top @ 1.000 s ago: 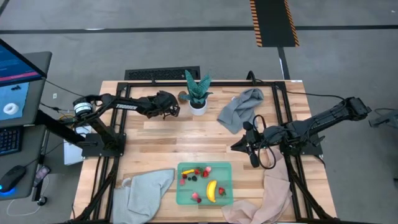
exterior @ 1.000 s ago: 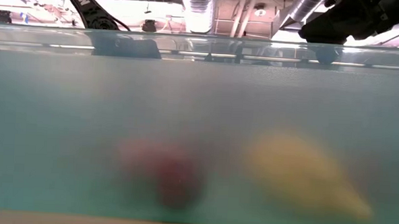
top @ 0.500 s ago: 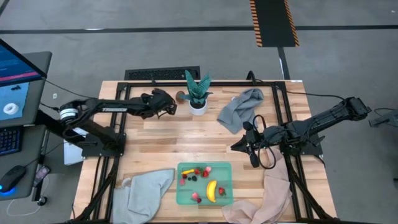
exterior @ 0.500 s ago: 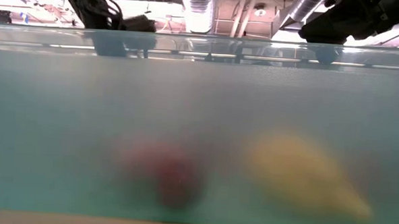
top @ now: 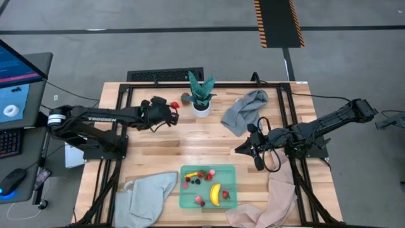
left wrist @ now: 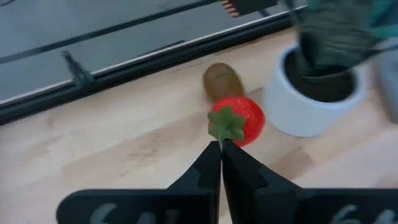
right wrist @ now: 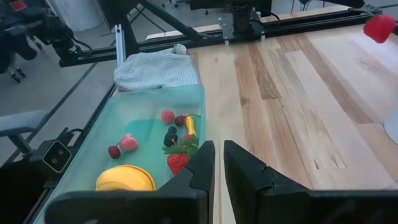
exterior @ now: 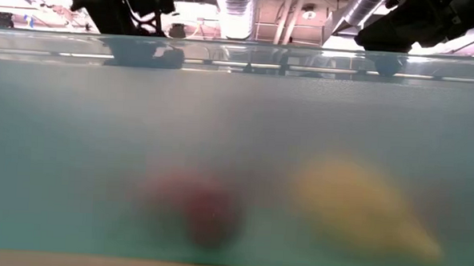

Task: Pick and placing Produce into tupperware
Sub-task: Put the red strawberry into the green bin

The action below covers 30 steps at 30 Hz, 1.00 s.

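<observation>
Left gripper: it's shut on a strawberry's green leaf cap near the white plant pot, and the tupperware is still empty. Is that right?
Not quite. The left gripper is shut on the strawberry by its leaf cap near the white plant pot, but the tupperware is not empty. The high view and the right wrist view show a banana and several small fruits already in it.

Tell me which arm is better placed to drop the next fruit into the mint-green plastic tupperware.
Left. The left gripper is shut on the green leafy top of a red strawberry, lifted near the white potted plant. The right gripper holds nothing, though it hangs closer to the mint-green tupperware.
</observation>
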Motion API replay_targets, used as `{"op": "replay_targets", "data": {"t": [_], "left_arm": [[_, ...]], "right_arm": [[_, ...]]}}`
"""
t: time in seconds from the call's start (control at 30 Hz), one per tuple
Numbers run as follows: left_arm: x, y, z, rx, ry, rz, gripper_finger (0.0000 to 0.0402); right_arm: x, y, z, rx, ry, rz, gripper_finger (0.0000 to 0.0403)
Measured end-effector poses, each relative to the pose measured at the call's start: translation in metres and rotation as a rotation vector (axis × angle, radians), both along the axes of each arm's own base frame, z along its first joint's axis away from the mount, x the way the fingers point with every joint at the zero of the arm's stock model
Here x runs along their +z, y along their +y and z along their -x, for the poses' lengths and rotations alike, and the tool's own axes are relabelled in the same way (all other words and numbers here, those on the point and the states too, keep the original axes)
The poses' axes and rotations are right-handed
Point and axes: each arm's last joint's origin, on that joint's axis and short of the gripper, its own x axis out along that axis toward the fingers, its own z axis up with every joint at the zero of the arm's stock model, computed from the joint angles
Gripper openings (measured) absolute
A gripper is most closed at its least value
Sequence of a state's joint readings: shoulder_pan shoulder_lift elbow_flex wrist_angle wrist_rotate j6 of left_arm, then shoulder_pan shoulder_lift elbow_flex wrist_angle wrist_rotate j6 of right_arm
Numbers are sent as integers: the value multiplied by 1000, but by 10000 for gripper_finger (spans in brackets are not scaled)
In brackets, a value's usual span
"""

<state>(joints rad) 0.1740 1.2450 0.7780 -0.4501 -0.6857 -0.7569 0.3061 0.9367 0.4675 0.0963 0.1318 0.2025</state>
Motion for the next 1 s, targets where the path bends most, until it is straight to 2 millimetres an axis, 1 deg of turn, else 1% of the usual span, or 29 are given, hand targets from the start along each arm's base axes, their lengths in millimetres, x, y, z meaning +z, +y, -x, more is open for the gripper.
{"op": "replay_targets", "data": {"t": [0.27, 0.67, 0.87, 1.0], "left_arm": [[4, -39, -6, -98, -88, 5, 0], [14, -98, -16, -352, -242, 26, 0], [3, -128, -26, -490, -260, 67, 0], [-4, -147, -34, -566, -304, 93, 0]], "right_arm": [[0, 0, 0, 0, 0, 0, 59], [0, 0, 0, 0, 0, 0, 59], [0, 0, 0, 0, 2, 1, 59], [-1, 0, 0, 0, 8, 2, 59]]}}
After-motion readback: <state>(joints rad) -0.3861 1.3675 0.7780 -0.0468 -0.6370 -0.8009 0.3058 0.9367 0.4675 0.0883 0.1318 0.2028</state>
